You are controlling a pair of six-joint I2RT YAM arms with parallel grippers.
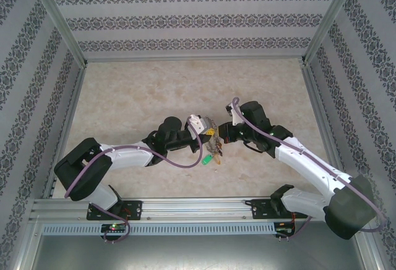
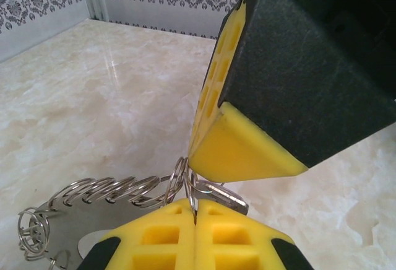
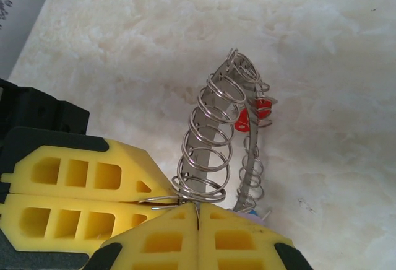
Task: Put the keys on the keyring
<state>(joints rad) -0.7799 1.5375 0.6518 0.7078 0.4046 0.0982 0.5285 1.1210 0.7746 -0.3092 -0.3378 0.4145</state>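
Two pincers meet over the surface (image 1: 136, 96): my left pincer (image 1: 208, 135) and right pincer (image 1: 224, 135), both clamped on the keyring (image 3: 207, 140), which stands on edge, arching away from my right fingertips. Top view: green key (image 1: 204, 160) dangling below; right wrist: red key (image 3: 243, 119).

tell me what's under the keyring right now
A green key and a yellow key dangle below the keyring, over the marble table. The left gripper and right gripper pinch its rim, hiding whatever hangs between their fingers.
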